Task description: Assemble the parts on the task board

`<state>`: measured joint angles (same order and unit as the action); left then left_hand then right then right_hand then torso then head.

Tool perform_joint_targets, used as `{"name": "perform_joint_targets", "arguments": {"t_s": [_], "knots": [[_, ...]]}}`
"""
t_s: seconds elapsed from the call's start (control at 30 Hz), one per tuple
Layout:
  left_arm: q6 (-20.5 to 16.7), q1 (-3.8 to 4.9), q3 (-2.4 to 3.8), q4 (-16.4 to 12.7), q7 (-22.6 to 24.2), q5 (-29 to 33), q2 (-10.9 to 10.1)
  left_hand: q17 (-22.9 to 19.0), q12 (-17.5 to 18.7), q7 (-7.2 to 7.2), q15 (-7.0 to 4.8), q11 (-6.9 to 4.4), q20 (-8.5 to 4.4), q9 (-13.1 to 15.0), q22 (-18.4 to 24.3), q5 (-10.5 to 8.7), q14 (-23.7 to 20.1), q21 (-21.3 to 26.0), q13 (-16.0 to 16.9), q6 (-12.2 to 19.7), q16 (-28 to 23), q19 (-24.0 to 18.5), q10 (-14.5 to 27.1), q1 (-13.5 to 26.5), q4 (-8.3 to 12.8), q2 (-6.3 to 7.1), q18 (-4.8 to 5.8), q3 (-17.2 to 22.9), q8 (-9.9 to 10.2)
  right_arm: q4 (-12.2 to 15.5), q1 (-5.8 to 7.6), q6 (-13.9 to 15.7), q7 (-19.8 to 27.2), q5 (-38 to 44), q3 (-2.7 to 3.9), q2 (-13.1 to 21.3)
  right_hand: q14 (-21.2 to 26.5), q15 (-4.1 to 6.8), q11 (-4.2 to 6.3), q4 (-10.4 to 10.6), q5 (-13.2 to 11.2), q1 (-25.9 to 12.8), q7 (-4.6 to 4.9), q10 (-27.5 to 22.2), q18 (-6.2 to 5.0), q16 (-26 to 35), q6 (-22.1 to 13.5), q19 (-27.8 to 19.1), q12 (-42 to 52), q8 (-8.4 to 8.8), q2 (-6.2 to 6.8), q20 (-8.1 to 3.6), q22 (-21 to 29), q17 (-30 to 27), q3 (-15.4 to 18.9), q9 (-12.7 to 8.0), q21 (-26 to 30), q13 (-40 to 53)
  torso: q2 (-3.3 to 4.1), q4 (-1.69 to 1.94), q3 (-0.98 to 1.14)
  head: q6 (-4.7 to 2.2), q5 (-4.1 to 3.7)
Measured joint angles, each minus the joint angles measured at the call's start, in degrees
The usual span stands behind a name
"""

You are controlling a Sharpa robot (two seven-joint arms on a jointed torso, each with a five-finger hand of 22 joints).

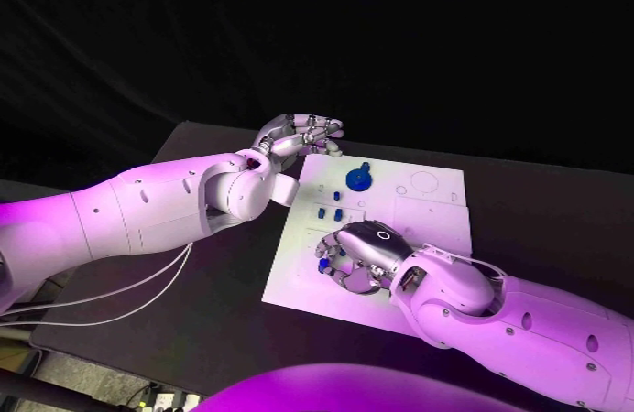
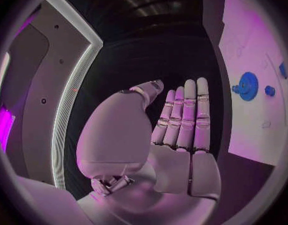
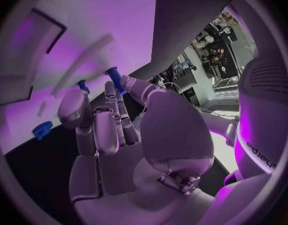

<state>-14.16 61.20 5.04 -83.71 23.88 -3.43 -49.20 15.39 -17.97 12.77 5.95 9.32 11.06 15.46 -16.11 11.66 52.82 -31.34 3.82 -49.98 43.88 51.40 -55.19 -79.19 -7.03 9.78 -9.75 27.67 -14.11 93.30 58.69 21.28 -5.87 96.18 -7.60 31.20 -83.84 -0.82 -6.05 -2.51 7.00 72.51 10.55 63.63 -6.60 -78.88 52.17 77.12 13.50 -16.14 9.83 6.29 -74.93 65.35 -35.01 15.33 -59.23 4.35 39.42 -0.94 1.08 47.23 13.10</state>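
The right robot hand (image 1: 359, 256) lies over the lower left part of the task board (image 1: 436, 212), fingers curled toward seven o'clock in the head view. A small blue part (image 3: 115, 79) stands on the board at its fingertips, seen in the right wrist view as a short blue peg between the thumb and a finger; in the head view a blue piece (image 1: 323, 265) shows at the hand's nine o'clock side. Another small blue part (image 3: 41, 129) lies on the board near the fingers.

The left robot hand (image 1: 301, 135) hovers off the board's upper left corner, at about eleven o'clock from the board's middle. It holds nothing; in the left wrist view its fingers (image 2: 184, 116) are straight and side by side, the thumb apart.

On the board, a blue gear-like part (image 1: 359, 178) sits at twelve o'clock from the right hand, with several small blue pegs (image 1: 333, 212) between it and that hand. The board rests on the black surface (image 1: 555, 201).
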Motion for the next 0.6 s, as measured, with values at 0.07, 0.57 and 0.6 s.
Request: {"name": "perform_joint_targets", "arguments": {"t_s": [0.07, 0.57, 0.6], "knots": [[0.0, 0.0, 0.0, 0.0, -0.01, 0.0, 0.0, 0.0, 0.0, 0.0, 0.0, 0.0, 0.0, 0.0, 0.0, 0.0, 0.0, 0.0, 0.0, 0.0, 0.0, 0.0, 0.0, 0.0, 0.0, 0.0, 0.0, 0.0, 0.0, 0.04, -0.1, -0.22, 0.17, -0.16, -0.07, 0.03, -0.18, -0.2, -0.31, -0.01, 0.31, -0.46, 0.02, -0.5, 0.0, 0.0, -0.13, -0.09, -0.11, 0.21, 0.46, 0.09, 0.0, 0.04, 0.3, -0.01, 0.17, -0.04, 0.0, 0.0, 0.0, -0.04, -0.04], [0.02, 0.0, 0.0, 0.07, -0.03, 0.0, 0.05, 0.0, 0.0, 0.0, 0.0, 0.0, 0.0, 0.0, 0.0, 0.0, 0.0, 0.0, 0.0, 0.0, 0.0, 0.0, 0.0, 0.0, 0.0, 0.0, 0.0, 0.0, 0.0, 1.73, -0.09, 3.11, 0.6, -1.72, -0.1, 1.91, 1.49, -2.03, -2.05, 1.82, 2.44, -2.62, 1.06, -7.77, 0.0, 3.15, -2.61, -3.81, -2.17, 2.2, 2.01, 2.14, 3.59, -6.05, 4.51, -0.49, 9.75, -0.5, -0.01, 0.03, 0.07, -0.37, -0.59], [0.03, 0.0, 0.01, 0.1, -0.03, 0.0, 0.04, 0.0, 0.0, 0.0, 0.0, 0.0, 0.0, 0.0, 0.0, 0.0, 0.0, 0.0, 0.0, 0.0, 0.0, 0.0, 0.0, 0.0, 0.0, 0.0, 0.0, 0.0, 0.0, 2.47, -0.03, 3.9, 0.66, -1.91, -0.07, 2.61, 1.68, -2.03, -2.04, 1.81, 2.44, -2.62, 1.25, -7.97, -0.01, 3.33, -2.8, -4.09, -2.17, 2.34, 2.01, 2.02, 3.81, -6.34, 4.68, -0.49, 10.21, -0.5, -0.01, 0.03, 0.07, -0.4, -0.65]]}}
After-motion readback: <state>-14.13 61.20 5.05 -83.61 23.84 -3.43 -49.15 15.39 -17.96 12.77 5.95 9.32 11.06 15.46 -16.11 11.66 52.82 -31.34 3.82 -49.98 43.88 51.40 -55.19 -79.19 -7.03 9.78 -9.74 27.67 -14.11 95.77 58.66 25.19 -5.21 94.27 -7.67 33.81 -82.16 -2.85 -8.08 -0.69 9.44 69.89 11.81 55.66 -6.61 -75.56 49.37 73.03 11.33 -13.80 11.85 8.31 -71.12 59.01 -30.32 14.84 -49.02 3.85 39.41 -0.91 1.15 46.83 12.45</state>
